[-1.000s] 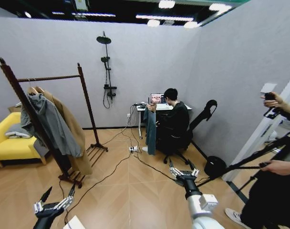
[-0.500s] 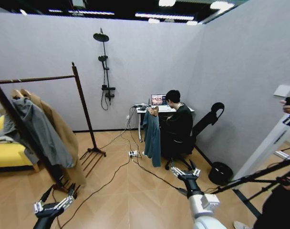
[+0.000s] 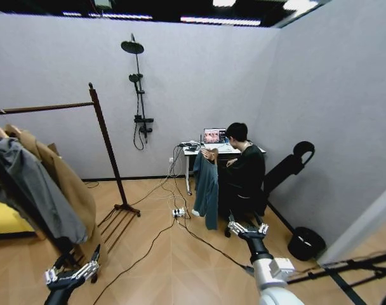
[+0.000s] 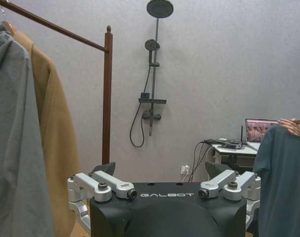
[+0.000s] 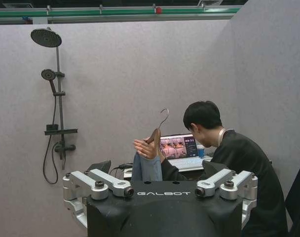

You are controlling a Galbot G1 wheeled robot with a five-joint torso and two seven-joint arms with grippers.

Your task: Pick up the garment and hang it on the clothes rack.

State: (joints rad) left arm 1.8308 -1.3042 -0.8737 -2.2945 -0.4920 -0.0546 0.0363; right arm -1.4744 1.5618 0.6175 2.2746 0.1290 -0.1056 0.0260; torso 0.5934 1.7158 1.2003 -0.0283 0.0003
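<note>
The teal garment (image 3: 207, 189) hung full length from a wooden hanger (image 5: 156, 132) that a seated person held up by one hand (image 5: 145, 148), out to the side of a small desk (image 3: 192, 151) with an open laptop (image 3: 213, 135) against the far grey wall. It hung free of the floor, apart from both grippers. The right gripper (image 3: 246, 229) stood low in the foreground, pointed toward the garment, fingers spread wide and holding nothing. The left gripper (image 3: 71, 274) sat lower still near the robot's left side, fingers likewise apart and empty, close to the foot of the clothes rack (image 3: 106, 141). The rack stood to the left, its thin crossbar running off the picture's edge, 1 knob-topped post plain against the wall. On it hung 2 garments: a grey hooded jacket (image 3: 34, 189) in front and a long tan coat (image 3: 71, 189) just behind, touching. A wall shower set (image 3: 138, 95) stood between rack and desk. Cables (image 3: 156, 232) trailed over the wooden floor from a power strip (image 3: 178, 213) near the desk.
</note>
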